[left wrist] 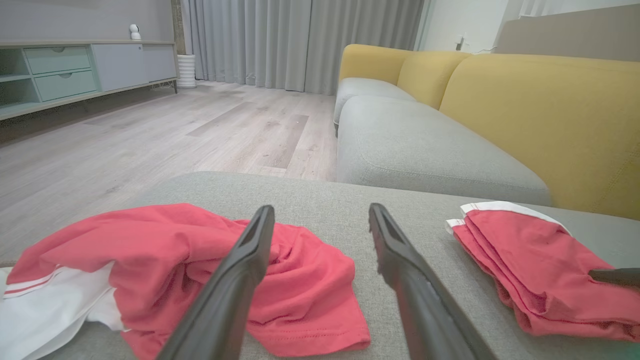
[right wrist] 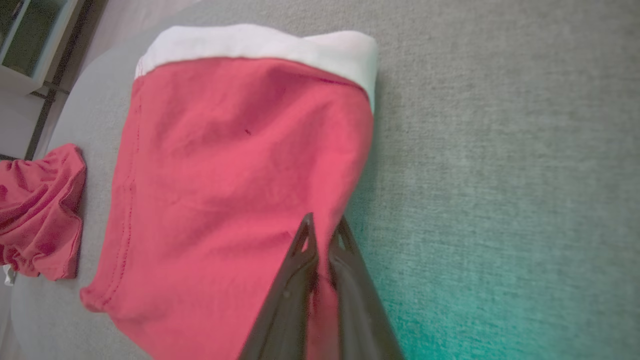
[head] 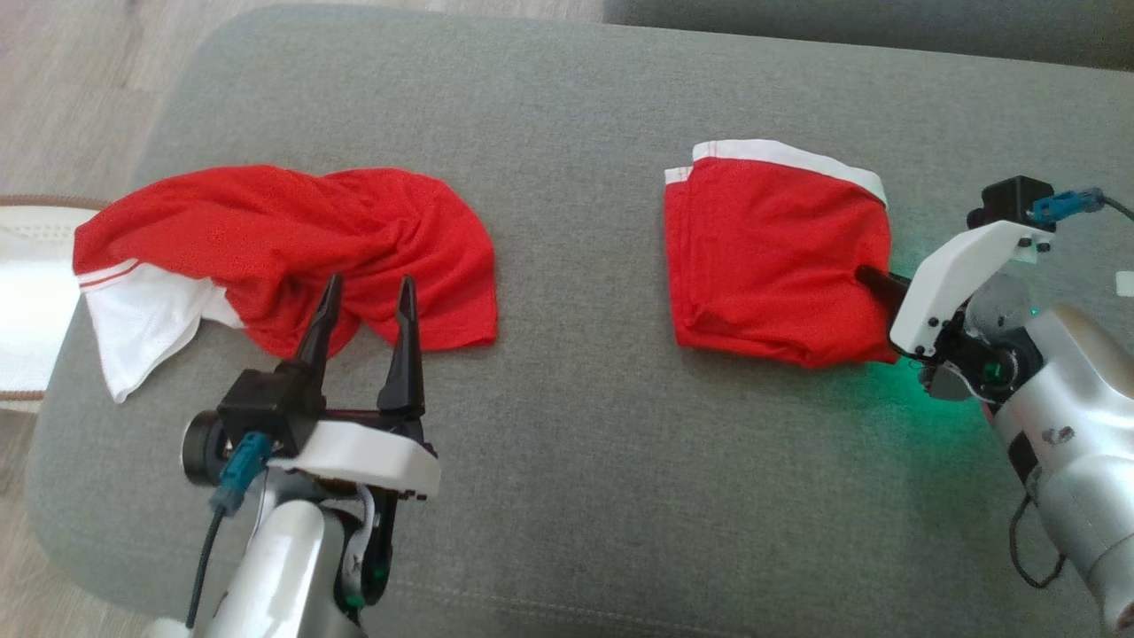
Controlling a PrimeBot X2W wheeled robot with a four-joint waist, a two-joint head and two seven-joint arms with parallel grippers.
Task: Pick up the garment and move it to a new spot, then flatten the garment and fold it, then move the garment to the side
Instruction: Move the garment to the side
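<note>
Closest to the cam: L arm comes up from the bottom left of the head view, wrist level, left gripper (head: pixel 370 282) pointing straight away from the robot. Its fingers are spread wide w/ nothing between them, and the tips sit over the near edge of the crumpled red garment (head: pixel 292 230). Can't tell if they touch the cloth.

R arm comes in from the lower right, forearm angled up and inward, wrist bent so the right gripper (head: pixel 864 273) points left into the folded red garment (head: pixel 771 257). From the head cam you only get one dark finger poking into the cloth. The right wrist view gives the rest: both fingers pressed together, pinching the folded piece at its edge near a corner, w/ a sliver of red between them. There's a green glow (head: pixel 886 390) on the fabric under that wrist.

Both garments lie on a grey ottoman (head: pixel 576 443), well apart. The crumpled one is on the left, w/ a white panel hanging toward the edge. The folded one is on the right, a neat-ish stack w/ a white band along its far side.

Left wrist view adds the room beyond: another grey seat w/ a yellow sofa back (left wrist: pixel 540 115), wood floor (left wrist: pixel 150 135), a low cabinet (left wrist: pixel 75 65) and grey curtains (left wrist: pixel 300 40) at the far wall.
</note>
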